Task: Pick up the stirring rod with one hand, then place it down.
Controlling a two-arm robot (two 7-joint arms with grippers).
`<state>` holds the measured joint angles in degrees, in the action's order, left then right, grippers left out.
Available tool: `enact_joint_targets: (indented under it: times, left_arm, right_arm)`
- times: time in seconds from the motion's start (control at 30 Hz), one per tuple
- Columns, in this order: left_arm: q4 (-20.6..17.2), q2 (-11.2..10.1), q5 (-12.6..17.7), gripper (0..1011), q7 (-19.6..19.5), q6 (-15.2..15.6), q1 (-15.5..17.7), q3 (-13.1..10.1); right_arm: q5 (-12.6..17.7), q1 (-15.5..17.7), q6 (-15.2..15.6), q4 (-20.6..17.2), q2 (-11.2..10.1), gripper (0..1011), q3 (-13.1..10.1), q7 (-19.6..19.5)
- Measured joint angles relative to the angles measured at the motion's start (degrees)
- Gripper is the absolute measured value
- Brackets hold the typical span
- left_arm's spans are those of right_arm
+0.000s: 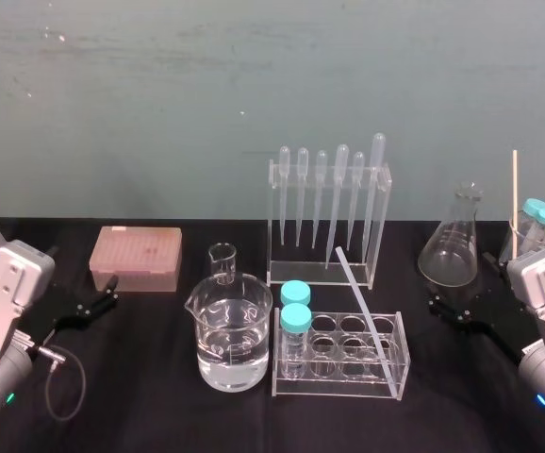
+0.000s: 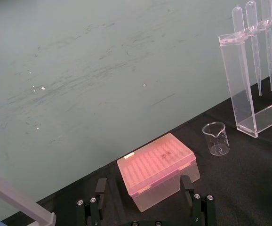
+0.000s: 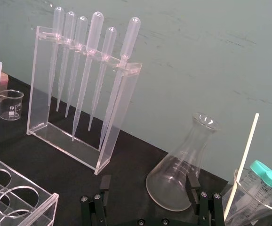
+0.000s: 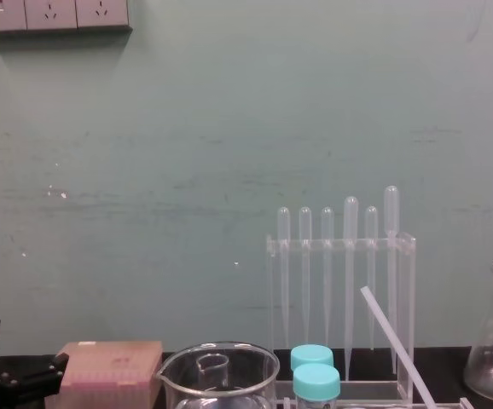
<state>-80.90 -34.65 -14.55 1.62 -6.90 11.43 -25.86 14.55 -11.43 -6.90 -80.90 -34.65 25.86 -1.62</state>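
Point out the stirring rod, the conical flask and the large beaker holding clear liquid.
stirring rod [image 1: 353, 283], head view, upper stretch of its slanted shaft.
conical flask [image 1: 452, 257], head view, wide lower body.
large beaker [image 1: 230, 326], head view, front glass wall.

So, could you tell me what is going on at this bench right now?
Nothing is being handled yet. The stirring rod leans slantwise in the clear tube rack, untouched. The left gripper sits open at the table's left, near the pink box. The right gripper sits open at the right, by the conical flask.
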Motion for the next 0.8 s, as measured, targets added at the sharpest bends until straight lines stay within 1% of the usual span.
enact_joint_targets:
  times: [0.8]
  left_arm:
    - [0.0,0.0,0.0,1000,0.0,0.0,0.0,0.0]
  right_arm:
    - [0.0,0.0,0.0,0.0,0.0,1000,0.0,0.0]
